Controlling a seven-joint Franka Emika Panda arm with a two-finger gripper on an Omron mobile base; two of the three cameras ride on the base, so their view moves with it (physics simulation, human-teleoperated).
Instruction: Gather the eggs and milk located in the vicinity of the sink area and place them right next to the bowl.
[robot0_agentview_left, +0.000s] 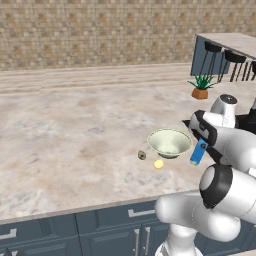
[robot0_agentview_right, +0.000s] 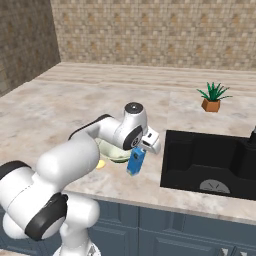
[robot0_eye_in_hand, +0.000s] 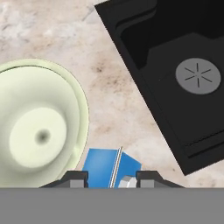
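Hand view: my gripper (robot0_eye_in_hand: 111, 178) is clamped on the milk (robot0_eye_in_hand: 105, 167), tilted just beside the bowl (robot0_eye_in_hand: 39, 127), ready for set-down. Egg (robot0_agentview_left: 158, 163) already lies by the bowl.

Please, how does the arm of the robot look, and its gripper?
The arm has smooth, rounded white segments with dark grey or black joints and round end caps. The gripper has two small dark finger tips. No cables or markings are visible.
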